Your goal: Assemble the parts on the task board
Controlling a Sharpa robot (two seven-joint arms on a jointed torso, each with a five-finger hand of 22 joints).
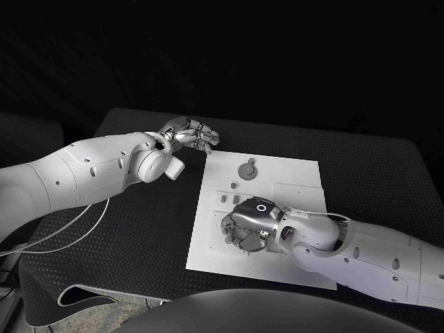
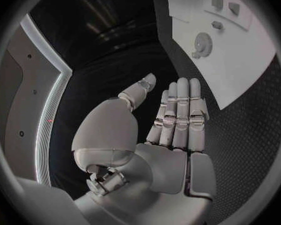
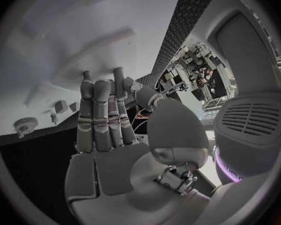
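Assembly looked barely started: gear [image 1: 248, 169] loose near the task board's [image 1: 282, 267] far edge, right hand [image 1: 248, 227] holding a small grey part, left hand [image 1: 190, 134] open, holding nothing.

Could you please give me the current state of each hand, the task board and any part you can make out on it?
Left hand: open, fingers straight and together, holding nothing, over the black table beside the board's far left corner.
Right hand: over the near left part of the board, fingers curled, a small grey part held between thumb and fingers.
Task board: lying flat on the table.
Gear-shaped part: sitting on the far part of the board, untouched by either hand.
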